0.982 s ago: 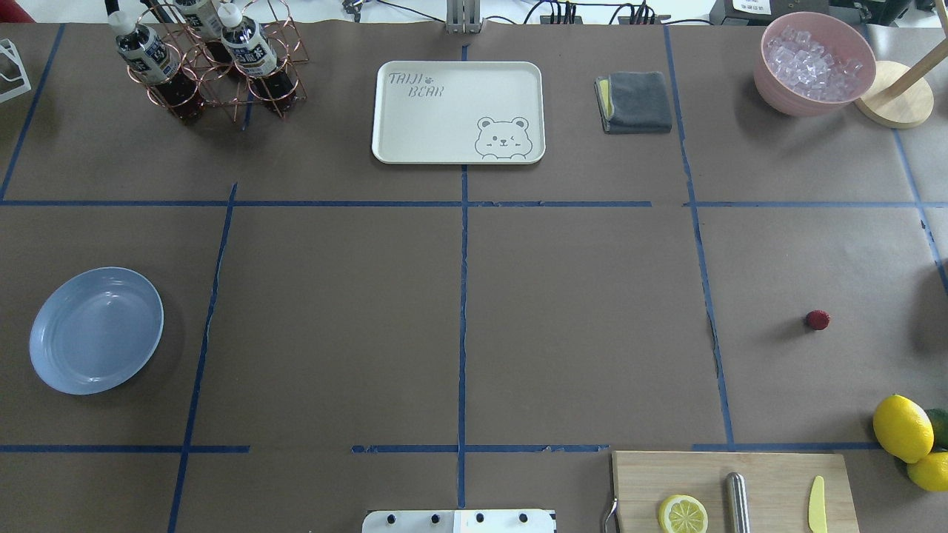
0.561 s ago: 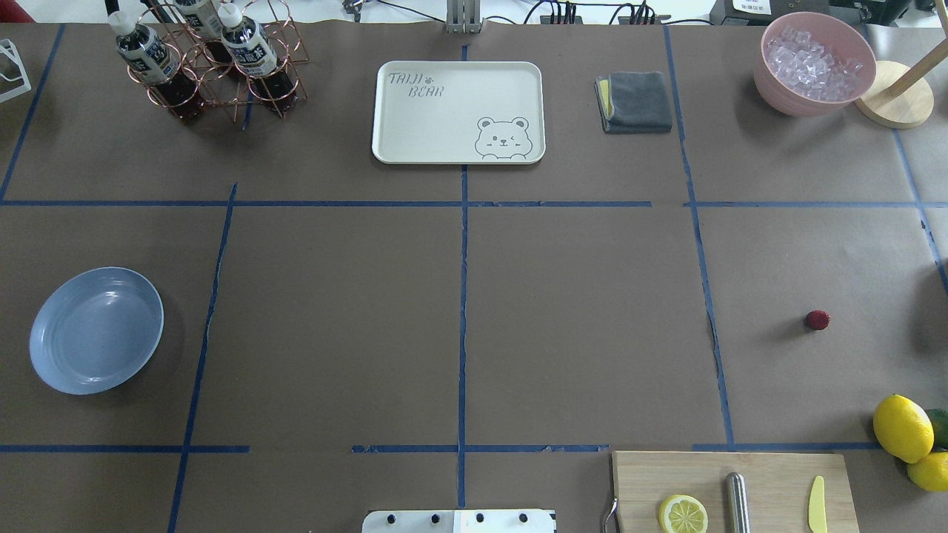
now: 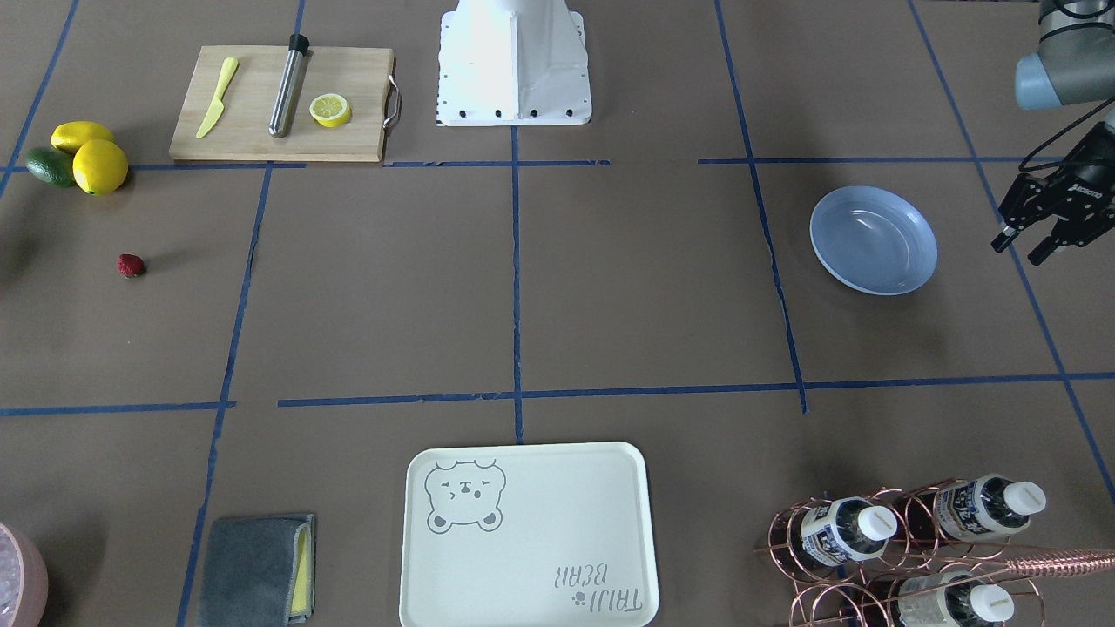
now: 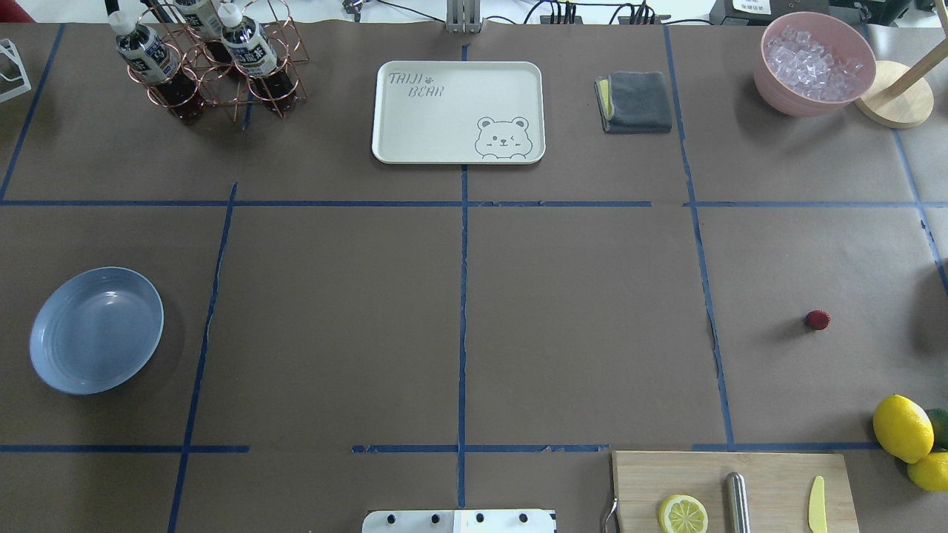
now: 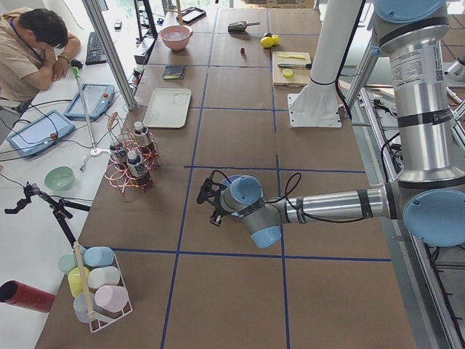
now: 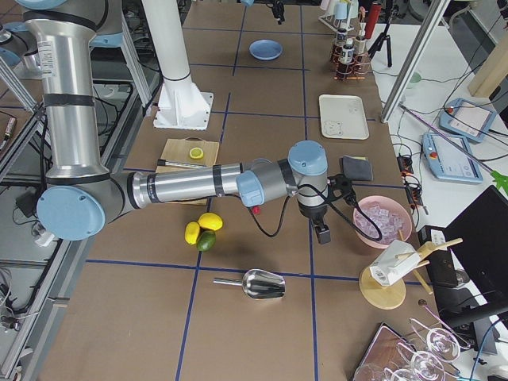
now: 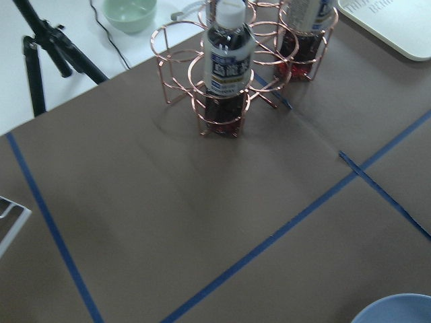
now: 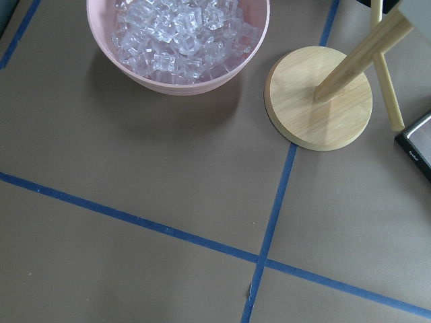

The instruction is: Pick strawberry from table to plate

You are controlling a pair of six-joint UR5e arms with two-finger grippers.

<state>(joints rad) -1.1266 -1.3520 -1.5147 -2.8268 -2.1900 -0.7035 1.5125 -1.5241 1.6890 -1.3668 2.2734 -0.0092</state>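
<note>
The strawberry (image 4: 818, 320) is a small dark red berry lying alone on the brown paper table (image 4: 578, 333) at the right, also seen in the front view (image 3: 131, 266). The light blue plate (image 4: 96, 330) sits far off at the left with nothing in it (image 3: 873, 239). My left gripper (image 3: 1019, 251) hovers just outside the plate's outer side, fingers apart and holding nothing. My right gripper (image 6: 321, 232) shows only in the right side view, hanging between the strawberry (image 6: 255, 211) and the pink bowl; it is open.
A cutting board (image 4: 733, 492) with a lemon half, a metal rod and a yellow knife lies at the near right, with lemons (image 4: 902, 428) beside it. At the back stand a bear-print tray (image 4: 458, 111), a grey cloth (image 4: 635, 101), an ice bowl (image 4: 813, 63) and a bottle rack (image 4: 215, 59).
</note>
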